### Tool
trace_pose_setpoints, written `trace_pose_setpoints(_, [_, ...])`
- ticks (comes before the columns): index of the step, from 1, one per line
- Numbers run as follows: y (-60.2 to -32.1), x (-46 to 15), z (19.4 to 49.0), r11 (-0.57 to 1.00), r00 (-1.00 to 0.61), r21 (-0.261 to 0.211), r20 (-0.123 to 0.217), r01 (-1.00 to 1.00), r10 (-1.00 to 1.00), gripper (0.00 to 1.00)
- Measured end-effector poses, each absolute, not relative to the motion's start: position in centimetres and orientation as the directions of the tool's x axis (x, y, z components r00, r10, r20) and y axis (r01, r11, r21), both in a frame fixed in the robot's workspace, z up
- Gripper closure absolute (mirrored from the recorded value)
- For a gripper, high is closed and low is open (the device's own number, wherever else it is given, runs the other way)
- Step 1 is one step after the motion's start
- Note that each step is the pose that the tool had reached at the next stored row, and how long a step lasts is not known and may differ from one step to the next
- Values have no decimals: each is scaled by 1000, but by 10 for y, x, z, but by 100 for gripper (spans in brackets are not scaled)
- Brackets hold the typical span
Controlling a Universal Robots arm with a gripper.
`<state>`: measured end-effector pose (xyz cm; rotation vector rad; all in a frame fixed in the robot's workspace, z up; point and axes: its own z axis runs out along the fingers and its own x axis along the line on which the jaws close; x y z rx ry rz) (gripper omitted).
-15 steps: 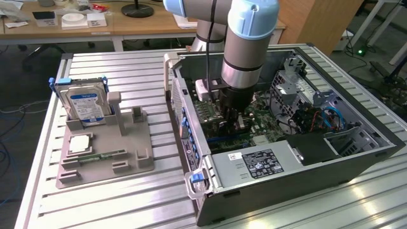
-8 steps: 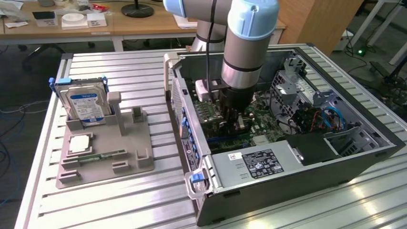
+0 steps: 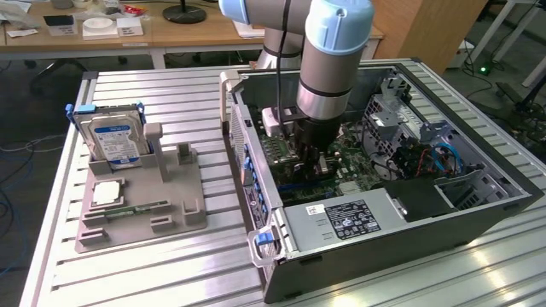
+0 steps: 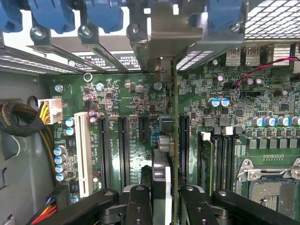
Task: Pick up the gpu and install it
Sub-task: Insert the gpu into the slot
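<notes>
While gripped: gpu (writing unreadable).

A blue-labelled hard drive stands upright in a grey holder tray on the slatted metal bench (a green memory stick lies flat there too), just beside the open computer case.

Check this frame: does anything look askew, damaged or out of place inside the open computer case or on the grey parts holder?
Nothing stands out. The pincer holds the thin dark gpu card edge-on and upright over the green motherboard's black slots. On the grey holder, the silver blue-labelled hard drive stands upright.
</notes>
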<state>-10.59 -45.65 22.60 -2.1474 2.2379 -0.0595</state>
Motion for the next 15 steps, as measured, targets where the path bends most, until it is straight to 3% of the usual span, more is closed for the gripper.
trace_pose_setpoints(15, [-456, -106, 223, 41, -41, -55, -2, -998, -999, 72])
